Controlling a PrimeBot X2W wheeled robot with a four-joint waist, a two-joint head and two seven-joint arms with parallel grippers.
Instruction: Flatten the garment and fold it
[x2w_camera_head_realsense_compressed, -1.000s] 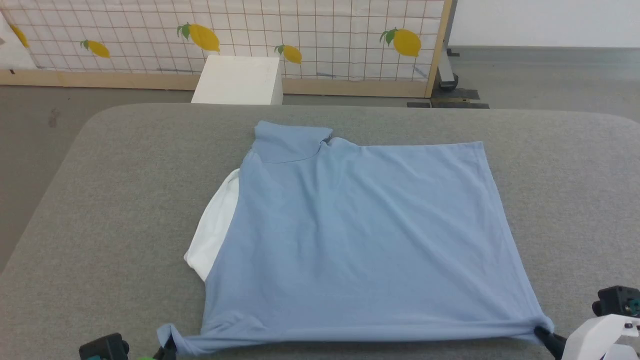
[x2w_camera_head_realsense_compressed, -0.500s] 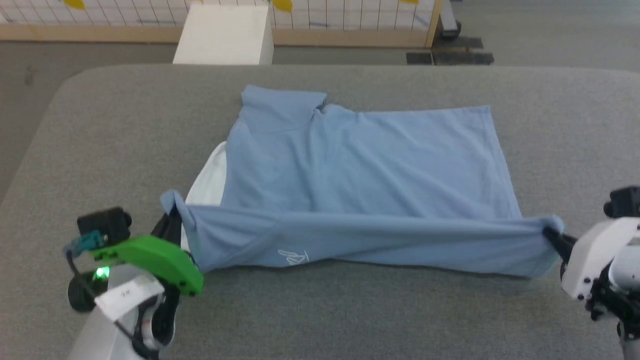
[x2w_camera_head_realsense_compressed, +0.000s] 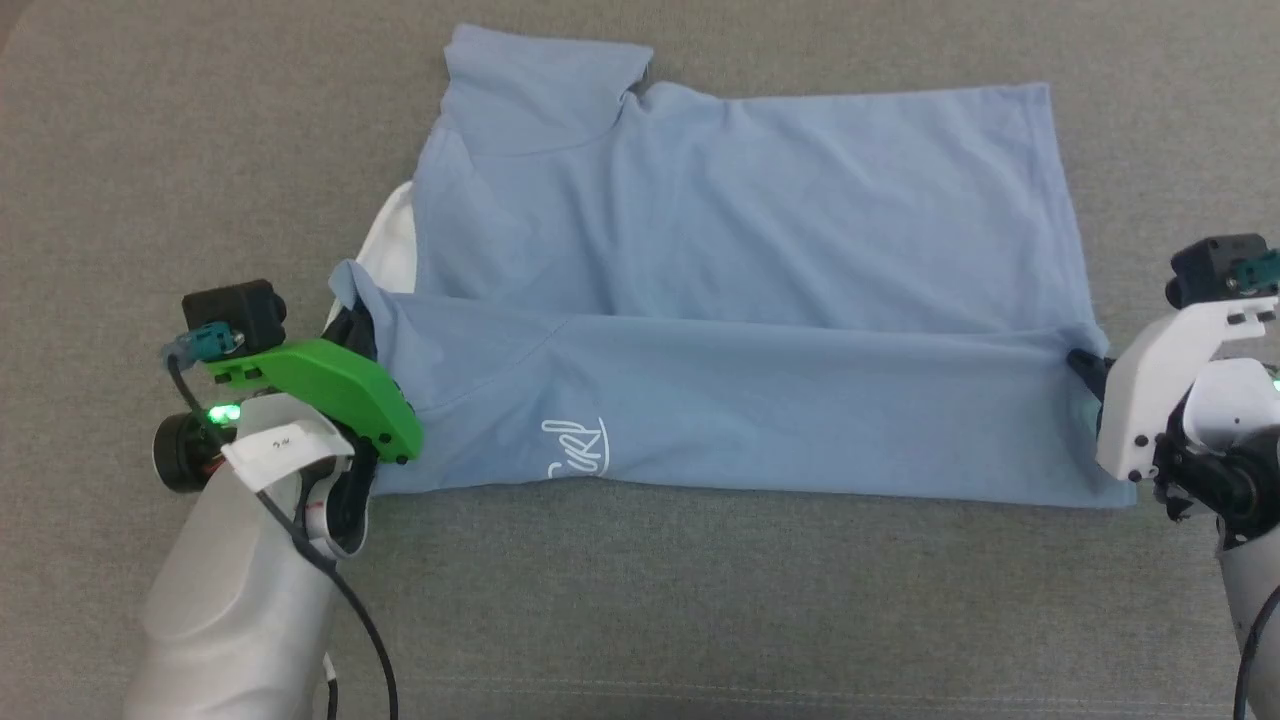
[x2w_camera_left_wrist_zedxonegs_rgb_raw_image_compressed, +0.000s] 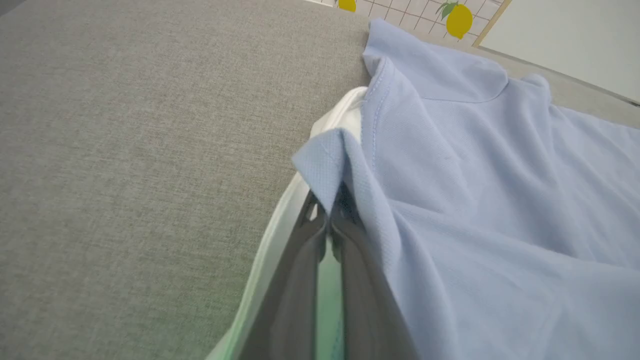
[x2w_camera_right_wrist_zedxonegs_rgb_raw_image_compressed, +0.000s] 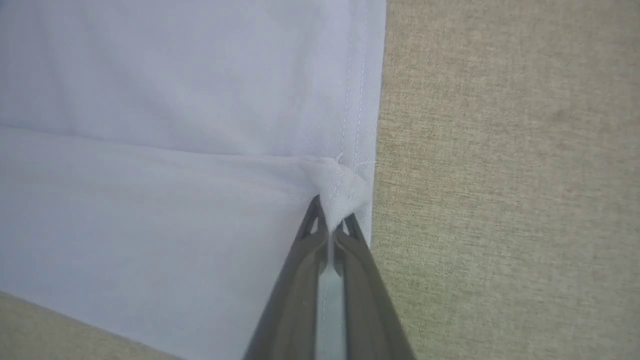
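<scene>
The garment (x2w_camera_head_realsense_compressed: 740, 200), a light blue polo shirt, lies on the grey table (x2w_camera_head_realsense_compressed: 700, 600). Its near part is folded over the rest, so a band of cloth stretches between the two grippers.

The left gripper (x2w_camera_head_realsense_compressed: 352, 330) has its fingers (x2w_camera_left_wrist_zedxonegs_rgb_raw_image_compressed: 300, 280) closed on one corner of the garment. In the left wrist view the two dark fingers are pressed together, and a small point of blue cloth stands up just beyond their tips. The white cloth (x2w_camera_head_realsense_compressed: 392, 235) lies just beside these fingers, on their left in that view, partly under the blue cloth. The white script logo (x2w_camera_head_realsense_compressed: 578, 465) is on the folded band, near the left fingers and well apart from the right ones.

The right gripper (x2w_camera_head_realsense_compressed: 1082, 366) is also closed on the garment. In the right wrist view a bunched bit of the stitched edge sits between the fingertips, and bare table is just to the right of them.
</scene>
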